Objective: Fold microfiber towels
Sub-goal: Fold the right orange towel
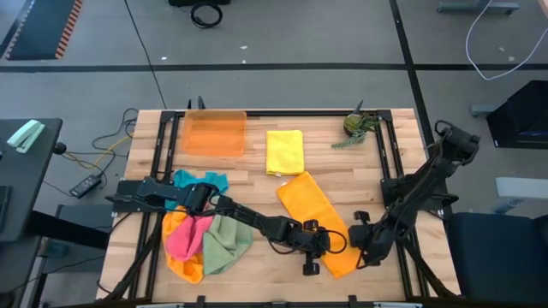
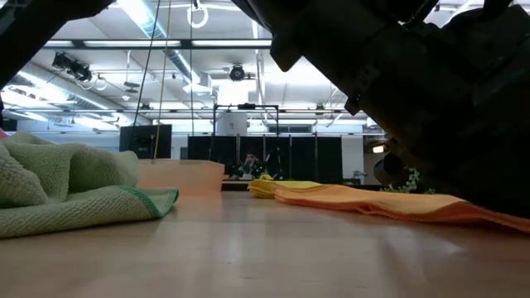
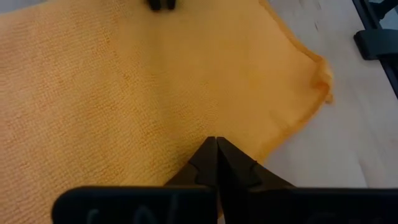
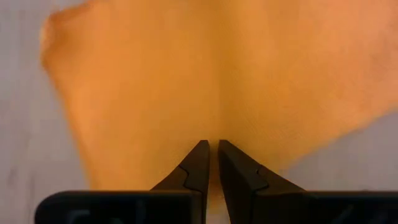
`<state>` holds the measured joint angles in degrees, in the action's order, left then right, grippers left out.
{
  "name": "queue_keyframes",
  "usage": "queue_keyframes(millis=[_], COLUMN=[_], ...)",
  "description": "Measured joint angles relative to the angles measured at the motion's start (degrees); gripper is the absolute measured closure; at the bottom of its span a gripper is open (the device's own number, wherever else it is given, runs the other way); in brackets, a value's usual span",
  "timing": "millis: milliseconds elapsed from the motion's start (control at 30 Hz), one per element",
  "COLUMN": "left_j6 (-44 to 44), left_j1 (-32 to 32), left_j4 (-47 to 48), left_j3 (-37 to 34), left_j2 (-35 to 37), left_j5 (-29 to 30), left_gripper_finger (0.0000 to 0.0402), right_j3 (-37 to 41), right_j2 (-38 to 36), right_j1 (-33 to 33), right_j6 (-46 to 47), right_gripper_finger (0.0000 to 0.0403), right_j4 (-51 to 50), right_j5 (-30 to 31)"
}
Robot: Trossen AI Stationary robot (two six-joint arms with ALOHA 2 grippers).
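Observation:
An orange microfiber towel [image 1: 315, 214] lies as a long slanting strip on the table's right half; it also shows in the low view [image 2: 373, 203]. My left gripper [image 1: 311, 259] reaches across from the left and stands shut at the strip's near end [image 3: 216, 142]. My right gripper [image 1: 363, 250] is at the same end from the right, its fingers almost together on the cloth [image 4: 211, 144]. A folded yellow towel [image 1: 284, 151] lies flat farther back. Teal, pink, orange and green towels [image 1: 201, 235] lie heaped at the left. My left gripper sets its shut fingertips on the orange towel's upper face [image 3: 208, 127], close to an edge, slanting down from the table's left. Whether any cloth is caught between them I cannot tell. The towel lies flat around them. My right gripper pinches the orange towel near its near end, slanting down from above. A crease [image 4: 217, 106] runs away from the fingertips across the cloth. The fingers themselves hide the exact spot and the number of layers.
A translucent orange tray [image 1: 214, 133] stands at the back left and a small green plant [image 1: 358, 127] at the back right. A black frame rail [image 1: 390, 154] runs along the table's edges. Bare wood shows between the heap and the orange towel.

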<state>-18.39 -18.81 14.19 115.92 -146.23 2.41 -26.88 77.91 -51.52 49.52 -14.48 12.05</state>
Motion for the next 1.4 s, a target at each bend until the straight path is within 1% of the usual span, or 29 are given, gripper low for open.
queue_keyframes(millis=[67, 167, 233, 333, 400, 500, 567, 667, 800, 933, 1000, 1133, 1267, 1400], left_j6=[0.1, 0.2, 0.1, 0.1, -0.2, -0.5, -0.5, -0.8, -1.1, -2.7, -3.0, -3.5, -3.5, -3.5], left_j1=[0.2, 0.5, 0.8, 0.9, 0.8, 0.5, 0.2, -0.3, -1.5, -2.4, -2.9, -3.9, -4.3, -4.4], left_j4=[-0.2, -0.8, -1.8, -2.8, -2.8, -2.6, -2.6, -2.6, -1.6, -0.2, 0.3, 0.9, 1.6, 2.2], left_j3=[0.0, -0.1, -0.1, -0.2, -0.2, -0.2, -0.2, -0.2, -0.1, 0.0, 0.0, 0.0, 0.1, 0.0], left_j2=[0.0, 0.0, -0.1, -0.2, -0.2, -0.2, -0.2, -0.2, -0.1, 0.0, 0.1, 0.1, 0.3, 0.5], left_j5=[-0.1, -0.3, -0.4, -0.3, -0.1, -0.1, -0.6, -1.9, -3.7, -4.1, -5.3, -8.5, -8.9, -8.9], left_gripper_finger=[0.0390, 0.0396, 0.0396, 0.0390, 0.0391, 0.0396, 0.0394, 0.0389, 0.0396, 0.0389, 0.0387, 0.0396, 0.0386, 0.0382], right_j3=[-0.2, -0.5, -0.4, -0.2, 0.8, 2.2, 2.7, 3.2, 2.9, 2.9, 3.1, 2.7, 2.6, 2.6], right_j2=[-2.6, -5.7, -6.3, -5.6, -4.1, -1.5, 0.3, 3.1, 6.1, 5.8, 4.3, 0.3, -3.0, -5.2], right_j1=[0.0, 0.6, 2.8, 8.7, 13.8, 20.2, 23.0, 24.6, 24.2, 21.3, 19.5, 15.7, 11.4, 5.1], right_j6=[-1.9, -6.4, -10.3, -16.1, -20.0, -25.2, -26.9, -27.7, -26.8, -23.5, -22.1, -20.2, -17.8, -15.5], right_gripper_finger=[0.0359, 0.0359, 0.0359, 0.0359, 0.0359, 0.0359, 0.0359, 0.0359, 0.0359, 0.0359, 0.0359, 0.0359, 0.0359, 0.0359], right_j4=[-0.2, 1.4, 1.3, 3.3, 7.2, 15.1, 18.3, 19.6, 21.0, 20.5, 19.2, 18.9, 18.8, 19.2], right_j5=[-0.1, 4.6, 6.9, 8.3, 6.9, 1.4, -1.7, -3.2, -4.4, -5.7, -6.7, -8.1, -8.1, -8.0])
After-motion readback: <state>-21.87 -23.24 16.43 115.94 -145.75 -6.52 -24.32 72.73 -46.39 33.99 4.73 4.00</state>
